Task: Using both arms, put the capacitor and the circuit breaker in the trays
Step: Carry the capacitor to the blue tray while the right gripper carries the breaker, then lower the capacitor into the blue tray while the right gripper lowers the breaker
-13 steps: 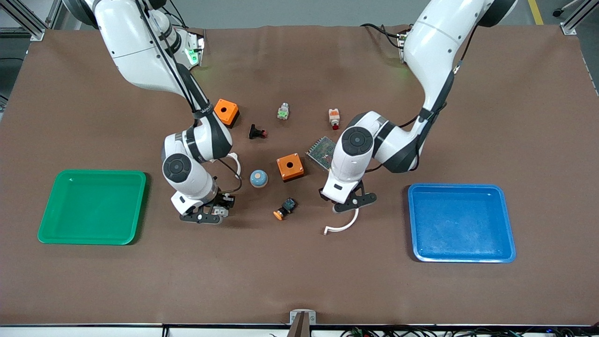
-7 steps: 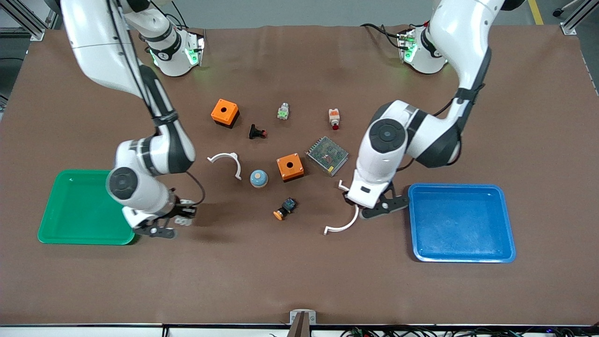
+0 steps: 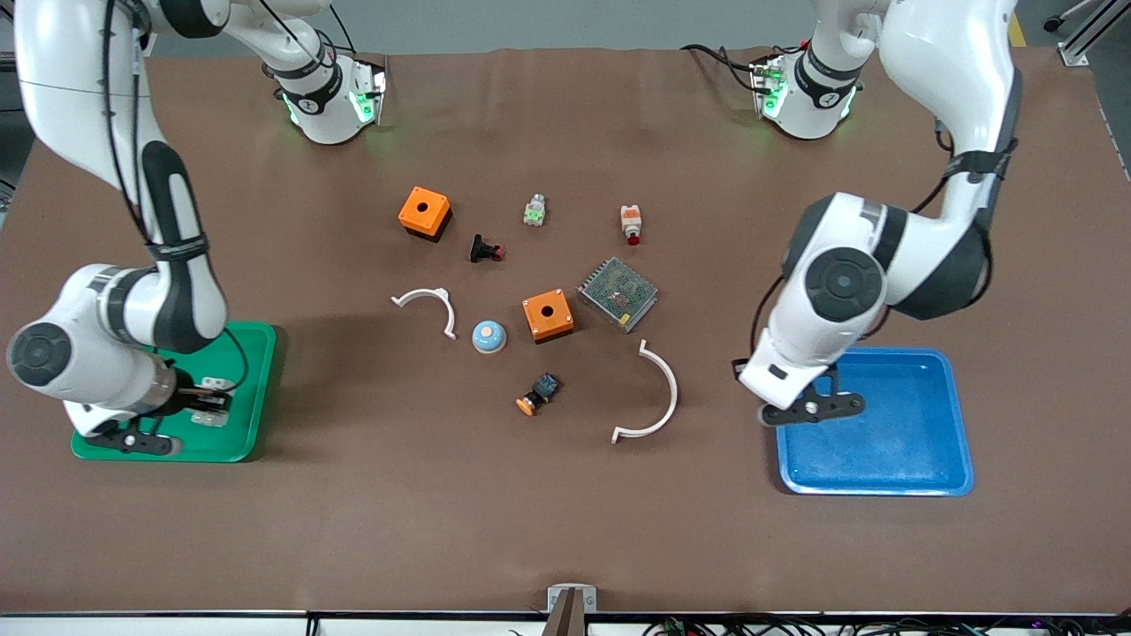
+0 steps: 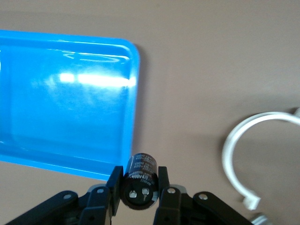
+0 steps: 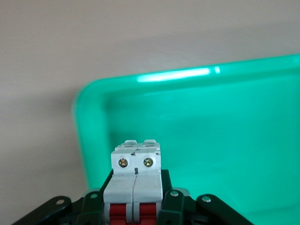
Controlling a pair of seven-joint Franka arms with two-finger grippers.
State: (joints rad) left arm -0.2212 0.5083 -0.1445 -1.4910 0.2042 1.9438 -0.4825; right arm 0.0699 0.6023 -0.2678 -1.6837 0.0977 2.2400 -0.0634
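Observation:
My left gripper [image 3: 808,407] is over the edge of the blue tray [image 3: 884,477] that faces the table's middle. In the left wrist view the left gripper [image 4: 138,182] is shut on the capacitor [image 4: 140,174], a small black cylinder with two silvery terminals, above the blue tray's rim [image 4: 133,98]. My right gripper [image 3: 199,413] is over the green tray [image 3: 256,389]. In the right wrist view the right gripper [image 5: 136,190] is shut on the circuit breaker [image 5: 136,173], a white block with red toggles, above the green tray [image 5: 220,136].
In the middle of the table lie two orange boxes [image 3: 425,212] [image 3: 547,315], a black push button [image 3: 485,250], a mesh-covered module [image 3: 618,293], two white arcs [image 3: 430,305] [image 3: 658,402], a blue dome [image 3: 489,336], an orange-capped part [image 3: 537,395] and a white-and-orange button [image 3: 630,223].
Both arms have swung outward from the table's middle, each with its part held. The left gripper went to the blue tray's edge, the right gripper over the green tray.

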